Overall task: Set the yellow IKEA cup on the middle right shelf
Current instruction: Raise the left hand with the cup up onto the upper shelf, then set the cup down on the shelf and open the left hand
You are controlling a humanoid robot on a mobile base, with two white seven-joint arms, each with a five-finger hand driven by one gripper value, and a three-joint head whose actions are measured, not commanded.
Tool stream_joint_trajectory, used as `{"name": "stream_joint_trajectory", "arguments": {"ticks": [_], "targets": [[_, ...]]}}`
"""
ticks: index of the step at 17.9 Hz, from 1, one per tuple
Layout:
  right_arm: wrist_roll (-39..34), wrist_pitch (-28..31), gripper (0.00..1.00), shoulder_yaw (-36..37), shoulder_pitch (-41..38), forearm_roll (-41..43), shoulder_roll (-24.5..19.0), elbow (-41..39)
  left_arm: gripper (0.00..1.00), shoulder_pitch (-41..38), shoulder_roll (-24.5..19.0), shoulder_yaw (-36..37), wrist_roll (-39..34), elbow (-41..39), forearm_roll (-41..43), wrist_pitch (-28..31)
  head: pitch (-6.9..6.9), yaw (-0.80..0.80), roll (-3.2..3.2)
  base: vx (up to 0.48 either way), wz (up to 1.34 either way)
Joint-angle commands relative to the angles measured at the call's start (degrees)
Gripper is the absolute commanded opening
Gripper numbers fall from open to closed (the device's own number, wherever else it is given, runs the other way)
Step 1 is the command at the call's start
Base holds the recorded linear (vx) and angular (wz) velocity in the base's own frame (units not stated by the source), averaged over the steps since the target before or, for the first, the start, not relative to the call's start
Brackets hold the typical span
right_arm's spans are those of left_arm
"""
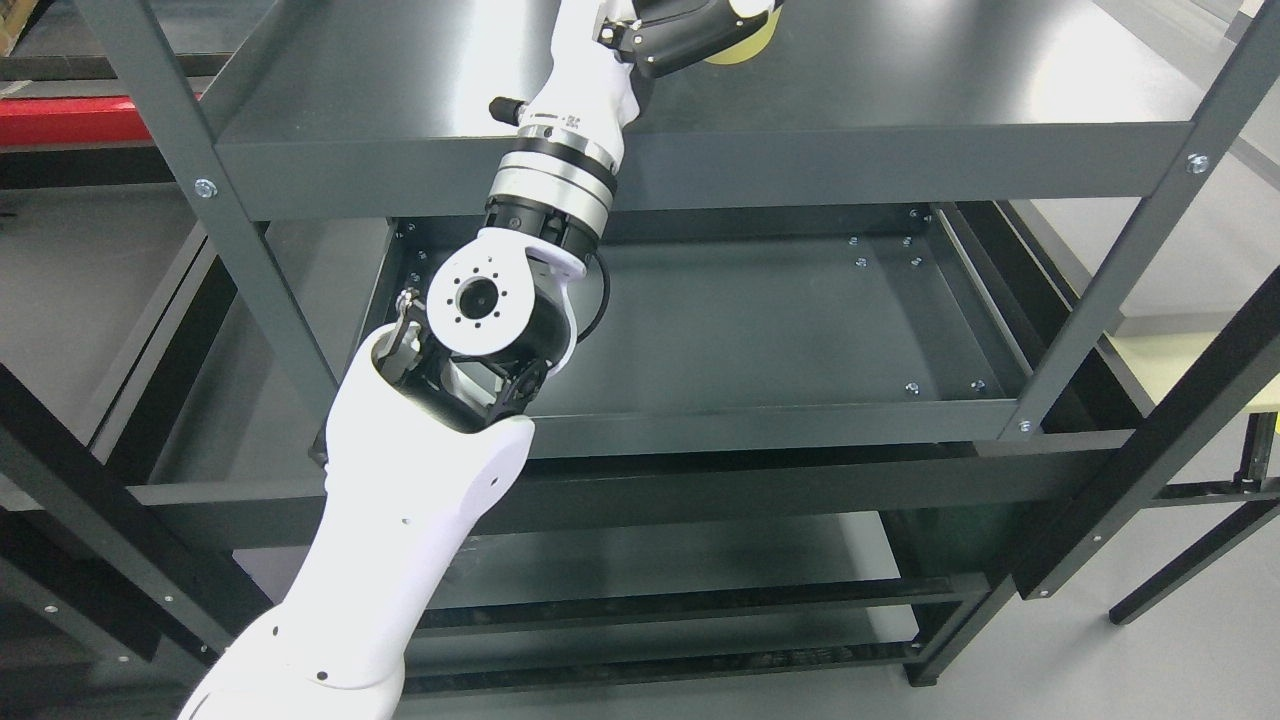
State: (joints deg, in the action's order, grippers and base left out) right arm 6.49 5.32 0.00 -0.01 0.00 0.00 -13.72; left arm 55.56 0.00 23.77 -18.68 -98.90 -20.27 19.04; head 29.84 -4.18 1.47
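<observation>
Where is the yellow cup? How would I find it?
Look at the dark grey metal shelf unit and follow the robot's white left arm up over the top tray. At the picture's top edge, the black left hand covers most of the yellow cup. It is the only pale yellow thing on that dark tray.

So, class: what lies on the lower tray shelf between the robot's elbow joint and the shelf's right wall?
Nothing: in the head view the lower tray shelf is bare from the left arm's elbow joint to its right wall.
</observation>
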Motion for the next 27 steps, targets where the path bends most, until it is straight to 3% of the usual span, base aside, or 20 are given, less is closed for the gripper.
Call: {"name": "stream_joint_trajectory", "arguments": {"ticks": [1,7,8,13,16,23,27], "targets": [[0.19,0.04,0.99,-0.97,-0.78,1.41,1.0,0.01,0.01,4.28,-1.0,0.22,-3.19,4.85,-1.61,5.98,0.0,0.0,0.0,0.0,0.0],[0.19,0.04,0.99,-0.97,-0.78,1.41,1.0,0.01,0.02,6.4,-1.0,0.4,-4.43,9.42,-3.97,8.91,0.0,0.0,0.0,0.0,0.01],[0.19,0.04,0.99,-0.97,-0.78,1.41,1.0,0.01,0.06,6.4,-1.0,0.57,-4.52,9.77,-5.03,8.91,0.0,0.0,0.0,0.002,0.01],[0.19,0.04,0.99,-0.97,-0.78,1.41,1.0,0.01,0.56,6.4,-1.0,2.24,-4.09,10.04,-5.22,10.4,0.0,0.0,0.0,0.001,0.01],[0.19,0.04,0.99,-0.97,-0.78,1.41,1.0,0.01,0.78,6.4,-1.0,2.33,-3.82,9.69,-5.22,10.31,0.0,0.0,0.0,0.009,0.02],[0.19,0.04,0.99,-0.97,-0.78,1.41,1.0,0.01,0.97,6.4,-1.0,2.33,-3.73,8.9,-5.13,10.22,0.0,0.0,0.0,0.007,0.03],[0.19,0.04,0.99,-0.97,-0.78,1.41,1.0,0.01,0.99,6.4,-1.0,2.33,-3.73,8.2,-5.13,9.26,0.0,0.0,0.0,0.0,0.0]]}}
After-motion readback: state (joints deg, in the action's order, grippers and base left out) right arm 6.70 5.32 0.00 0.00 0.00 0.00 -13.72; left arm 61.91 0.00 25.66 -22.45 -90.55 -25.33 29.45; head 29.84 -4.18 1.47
